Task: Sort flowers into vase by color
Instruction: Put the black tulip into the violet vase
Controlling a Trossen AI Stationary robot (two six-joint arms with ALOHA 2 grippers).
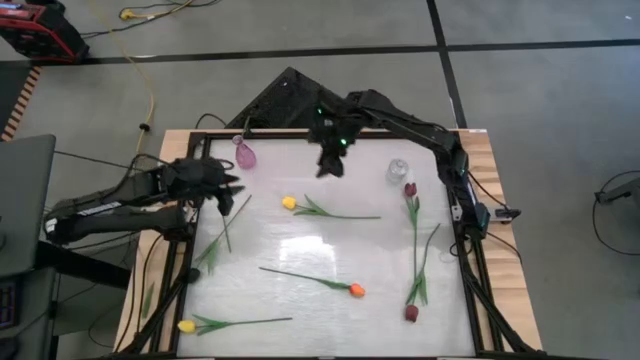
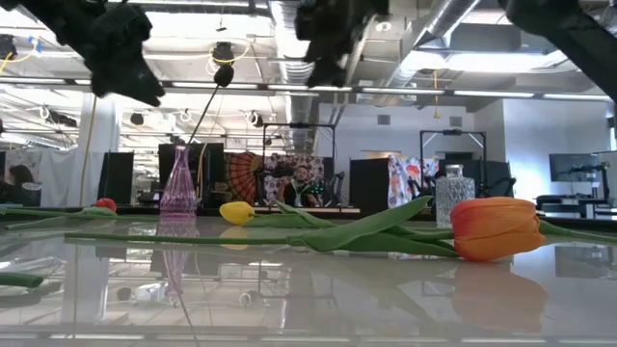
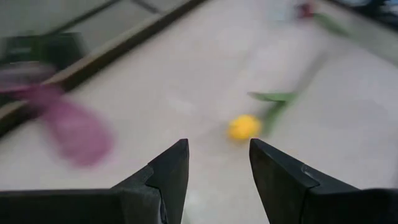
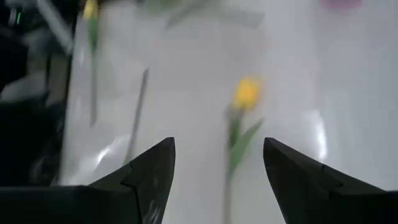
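Flowers lie scattered on the white table: a yellow one (image 1: pixel 289 203) in the middle, an orange one (image 1: pixel 356 291) nearer, another yellow one (image 1: pixel 186 326) at the near left, and two maroon ones (image 1: pixel 409 189) (image 1: pixel 411 313) on the right. A green stem (image 1: pixel 222 235) lies by my left gripper. A pink vase (image 1: pixel 243 153) stands far left. A clear vase (image 1: pixel 398 171) stands far right. My left gripper (image 3: pixel 219 168) hovers open by the pink vase. My right gripper (image 4: pixel 219 168) hangs open between the vases, above the table.
A dark frame (image 1: pixel 470 250) runs round the table top, with wooden boards outside it. A red flower head (image 2: pixel 106 204) lies at the left in the low view. Open white surface lies in the table's near middle.
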